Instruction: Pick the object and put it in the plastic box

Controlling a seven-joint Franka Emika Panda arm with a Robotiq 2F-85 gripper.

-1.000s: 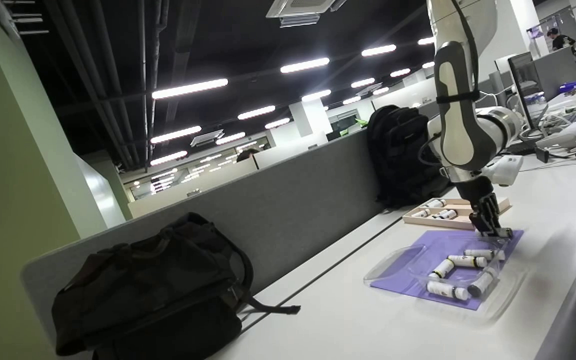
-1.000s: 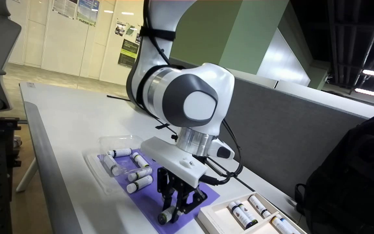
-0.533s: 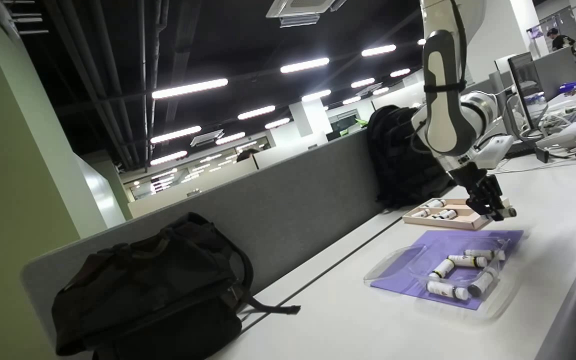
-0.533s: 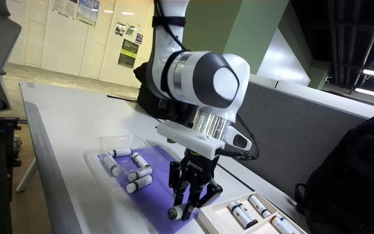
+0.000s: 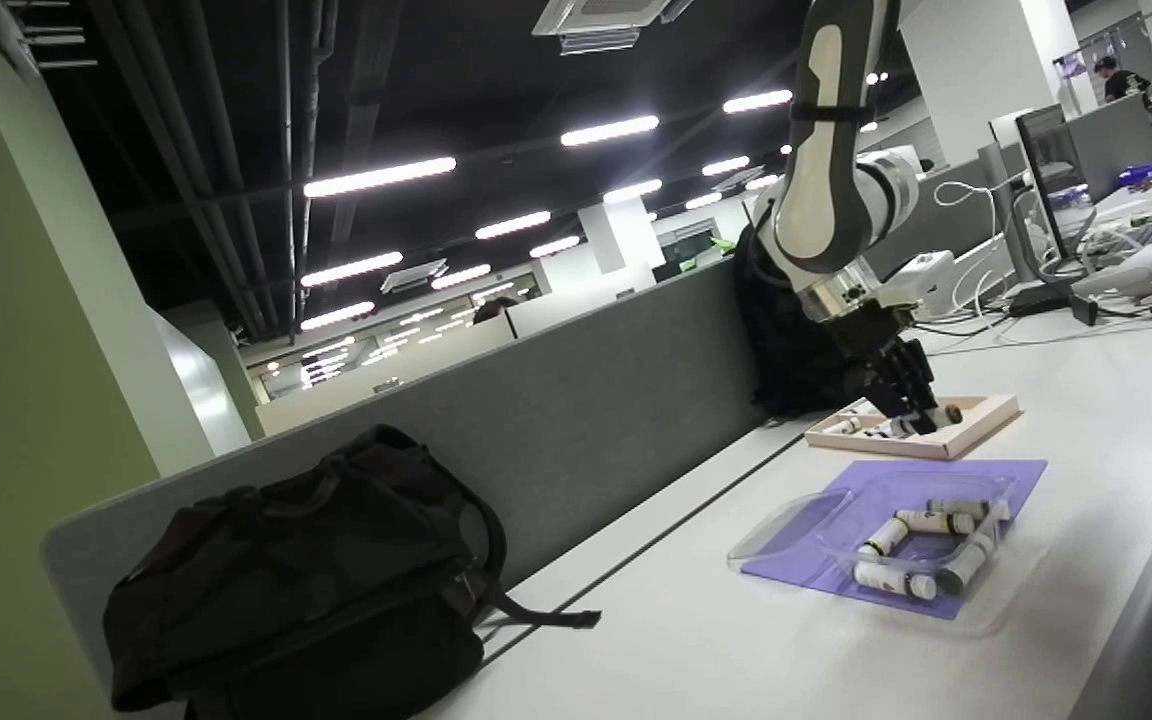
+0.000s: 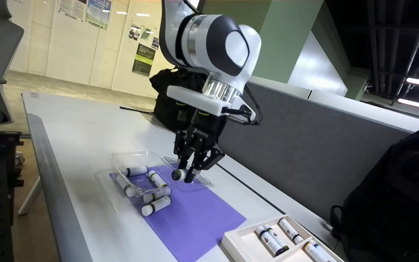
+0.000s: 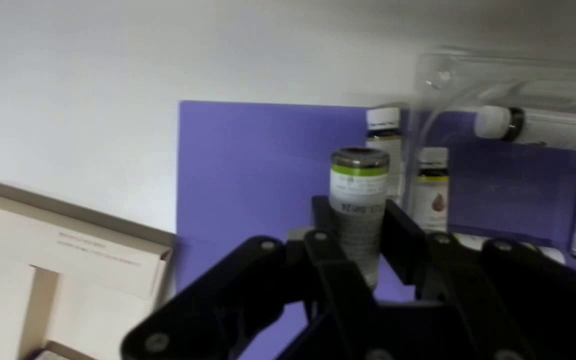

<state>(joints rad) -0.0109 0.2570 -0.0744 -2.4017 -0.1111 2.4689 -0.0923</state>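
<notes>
Nearest the wrist camera, the black 2-finger claw [image 7: 359, 220] is clamped on both sides of a small cylindrical bottle with a white label and green band [image 7: 360, 195], held in the air. Picking looks done; carrying it across, lowering it and letting go seem left. In the wrist view its long axis runs from 12 to 6 o'clock, the dark end [image 7: 360, 158] at 12 (the claw hides the other end, so no cap shows); in an exterior view that end [image 6: 176, 175] faces close to 9 o'clock. Beyond, on a flat purple sheet [image 7: 248, 165], at about 2 o'clock from the held bottle, sits a clear, shallow plastic box [image 7: 443, 75], with 4 similar bottles [image 7: 538, 127] seemingly inside and 1 stray bottle [image 6: 157, 205] just outside its wall.
</notes>
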